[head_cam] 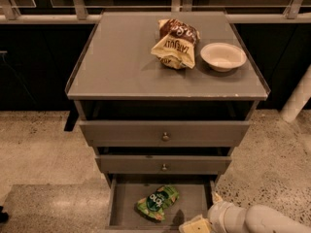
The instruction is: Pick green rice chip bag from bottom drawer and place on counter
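The green rice chip bag (157, 202) lies flat on the floor of the open bottom drawer (124, 210), near its middle. The counter (121, 57) is the grey top of the cabinet above. My arm comes in from the lower right, and my gripper (194, 224) sits at the bottom edge of the view, just right of the bag and at the drawer's front right corner. It is apart from the bag and slightly cut off by the frame.
A brown-and-cream chip bag (176, 42) and a white bowl (223, 56) sit on the right half of the counter. Two upper drawers with small knobs (165, 137) are above the open one. A white pillar (297, 98) stands at right on the speckled floor.
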Controlling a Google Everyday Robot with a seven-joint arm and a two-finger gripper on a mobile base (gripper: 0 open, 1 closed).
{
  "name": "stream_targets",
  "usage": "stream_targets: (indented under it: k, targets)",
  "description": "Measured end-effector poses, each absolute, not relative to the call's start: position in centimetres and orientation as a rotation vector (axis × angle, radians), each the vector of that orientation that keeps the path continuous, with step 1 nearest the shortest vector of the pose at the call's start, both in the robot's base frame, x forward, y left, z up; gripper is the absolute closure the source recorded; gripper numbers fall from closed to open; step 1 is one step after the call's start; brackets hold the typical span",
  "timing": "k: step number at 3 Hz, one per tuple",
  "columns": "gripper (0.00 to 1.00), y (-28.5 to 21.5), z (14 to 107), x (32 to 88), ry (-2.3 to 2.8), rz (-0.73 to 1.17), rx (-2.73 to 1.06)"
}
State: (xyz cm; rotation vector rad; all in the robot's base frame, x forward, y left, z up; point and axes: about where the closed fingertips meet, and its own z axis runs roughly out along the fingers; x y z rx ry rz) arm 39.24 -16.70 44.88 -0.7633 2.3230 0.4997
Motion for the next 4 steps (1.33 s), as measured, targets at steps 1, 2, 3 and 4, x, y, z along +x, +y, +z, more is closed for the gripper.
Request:
stream_targets:
  k: [1,2,3,4]
  targets:
    - [0.0,-13.1,39.2,40.7,2.308,0.596,-0.766]
    - [0.0,-13.1,39.2,40.7,2.308,0.596,-0.765]
    - [0.0,-12.8,37.7,41.1,2.283,0.575,-0.676]
    - [0.0,-11.9,35.0,42.6,2.246,0.569,-0.602]
